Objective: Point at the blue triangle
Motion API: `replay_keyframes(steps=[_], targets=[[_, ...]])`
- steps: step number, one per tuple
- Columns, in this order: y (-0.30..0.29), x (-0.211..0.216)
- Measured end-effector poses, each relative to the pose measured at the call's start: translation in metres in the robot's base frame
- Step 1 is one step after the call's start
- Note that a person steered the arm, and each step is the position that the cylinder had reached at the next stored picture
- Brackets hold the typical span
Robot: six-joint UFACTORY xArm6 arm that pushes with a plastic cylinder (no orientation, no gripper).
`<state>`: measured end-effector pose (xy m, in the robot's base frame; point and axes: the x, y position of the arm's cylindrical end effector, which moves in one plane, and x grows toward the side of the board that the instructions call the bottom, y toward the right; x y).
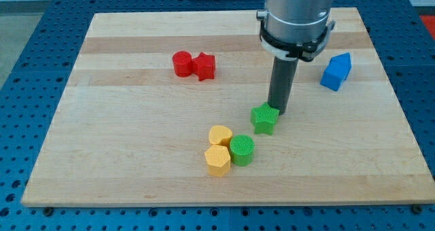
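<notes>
The blue block (pixel 336 71), with a peaked, house-like top, sits at the view's right on the wooden board (pixel 136 163). My tip (pixel 278 111) rests on the board at the upper right edge of a green star-shaped block (pixel 264 119), touching or nearly touching it. The blue block lies up and to the right of my tip, well apart from it.
A red cylinder (pixel 182 64) and a red star-shaped block (pixel 204 66) touch each other at the upper left. A yellow heart-like block (pixel 219 136), a yellow hexagon (pixel 217 160) and a green cylinder (pixel 242 150) cluster near the bottom centre.
</notes>
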<state>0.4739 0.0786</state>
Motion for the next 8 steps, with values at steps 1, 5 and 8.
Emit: replay_keyframes(steps=[1,5,8], targets=[[-0.005,0.013],[0.001,0.018],[0.045,0.004]])
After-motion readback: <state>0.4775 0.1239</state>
